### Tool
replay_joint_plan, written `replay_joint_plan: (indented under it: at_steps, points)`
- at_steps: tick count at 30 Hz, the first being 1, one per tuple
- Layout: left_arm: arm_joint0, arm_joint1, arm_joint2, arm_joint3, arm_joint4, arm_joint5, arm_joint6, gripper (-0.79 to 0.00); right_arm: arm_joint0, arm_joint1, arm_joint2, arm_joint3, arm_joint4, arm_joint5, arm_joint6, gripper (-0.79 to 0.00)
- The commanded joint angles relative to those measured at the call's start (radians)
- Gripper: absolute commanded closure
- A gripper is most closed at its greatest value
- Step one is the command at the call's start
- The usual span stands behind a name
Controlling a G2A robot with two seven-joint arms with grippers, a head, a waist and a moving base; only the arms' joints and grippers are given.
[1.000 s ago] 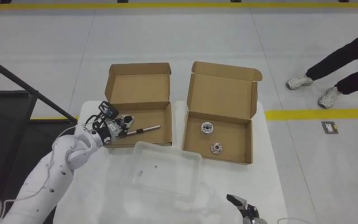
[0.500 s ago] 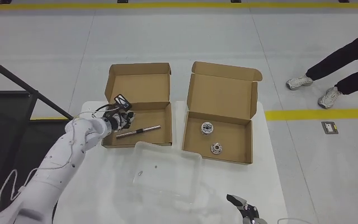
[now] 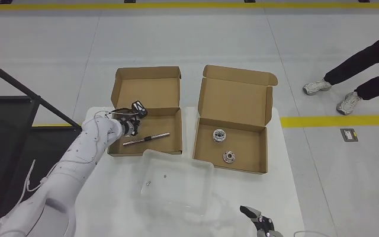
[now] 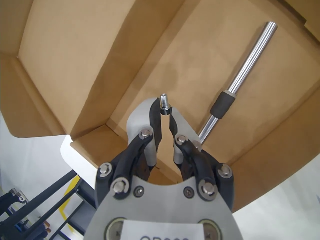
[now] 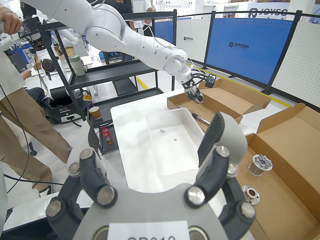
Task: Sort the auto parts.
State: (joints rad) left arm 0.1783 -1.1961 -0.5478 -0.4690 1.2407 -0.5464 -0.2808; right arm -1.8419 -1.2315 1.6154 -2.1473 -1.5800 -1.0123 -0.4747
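"While the left pincer (image 4: 165, 112) has that small threaded bolt (image 4: 164, 103) nipped at the very tips of its almost-closed fingers, where should it let go?"

"Over the bare floor of the left box (image 3: 159, 147), left of centre in the top view. The pincer hangs above the upper-left part of that floor. I'd sink it close to the cardboard before parting the fingers, because so small a bolt will likely bounce or roll if dropped from height."

"Is the rod (image 3: 147, 138) in the way?"

"It lies slantwise across the floor, just beside the pincer on its lower-right side. Bare cardboard shows between it and the fold of the lid, so releasing on that side should keep the two apart. How much of the bolt is hidden between the pads I can't tell, so open gently."

"And room to leave?"

"The raised lid stands toward the top of the frame and a side wall is close at the left, so straight up looks like the clean exit. The clear tray (image 3: 183, 186) sits just below the box on the counter (image 3: 284, 178), their rims near each other. It holds two specks, possibly small parts. The right box (image 3: 251, 142), right of centre, holds two round metal parts (image 3: 219, 134), well apart from this arm. The right pincer (image 3: 257, 216) rests at the lower edge with its fingers spread wide and nothing between them."
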Motion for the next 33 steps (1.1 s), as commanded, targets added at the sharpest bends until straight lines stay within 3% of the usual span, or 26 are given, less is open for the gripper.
replay_joint_plan:
  at_steps: [1, 2, 3, 5, 22, 25, 33]
  points:
    - [-0.006, -0.015, 0.008, 0.027, 0.004, 0.003, -0.012, 0.000, 0.000, 0.000, 0.000, 0.000, 0.000, 0.000, 0.000, -0.785]
    - [-0.009, -0.022, 0.010, 0.039, 0.005, 0.004, -0.015, 0.000, 0.000, 0.000, 0.000, 0.000, 0.000, 0.000, 0.000, -0.785]
    - [-0.012, -0.029, 0.012, 0.051, 0.002, 0.000, -0.018, -0.114, 0.000, 0.000, 0.000, 0.000, 0.000, 0.000, 0.000, -0.785]
    - [-0.019, -0.041, 0.014, 0.074, 0.000, -0.002, -0.014, -0.200, 0.000, 0.000, 0.000, 0.000, 0.000, 0.000, 0.000, -0.785]
    - [-0.043, -0.098, 0.021, 0.186, 0.020, -0.019, 0.045, -0.249, 0.000, 0.000, 0.000, 0.000, 0.000, 0.000, 0.000, -0.785]
    - [-0.053, -0.099, 0.022, 0.187, 0.032, -0.028, 0.057, -0.323, 0.000, 0.000, 0.000, 0.000, 0.000, 0.000, 0.000, -0.785]
    - [-0.067, -0.077, 0.003, 0.150, 0.042, -0.129, 0.150, -0.348, 0.000, 0.000, 0.000, 0.000, 0.000, 0.000, 0.000, -0.785]
